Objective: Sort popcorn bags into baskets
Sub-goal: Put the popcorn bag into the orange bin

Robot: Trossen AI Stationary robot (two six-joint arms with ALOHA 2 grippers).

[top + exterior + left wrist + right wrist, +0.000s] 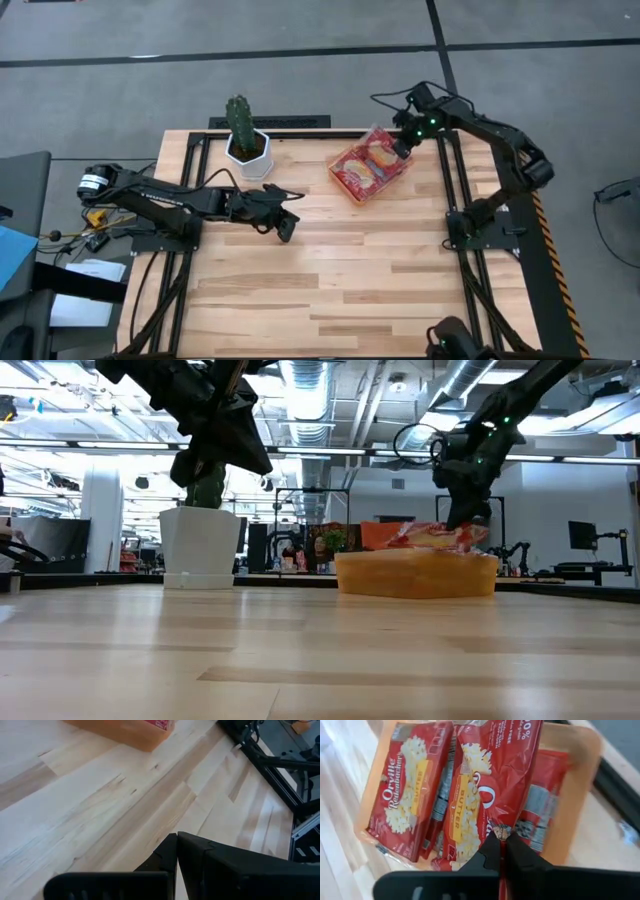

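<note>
Right tool (501, 851) pinches a popcorn bag (495, 780) over the tray (580, 750); left tool (177, 851) clenched.

The high camera hangs above me and looks straight down on the whole table (330, 270), with my left arm on the picture's left and my right arm on its right. The low camera sits at table-top height and looks level across the boards into the room behind. Both take in the white pot with the cactus (246, 150) and the orange tray (372, 166) near the far edge. My left wrist camera looks past my left gripper (176, 851) over bare boards, catching only a corner of the tray. My right wrist camera sits close above the tray, which nearly fills its picture beyond my right gripper (502, 842).
</note>
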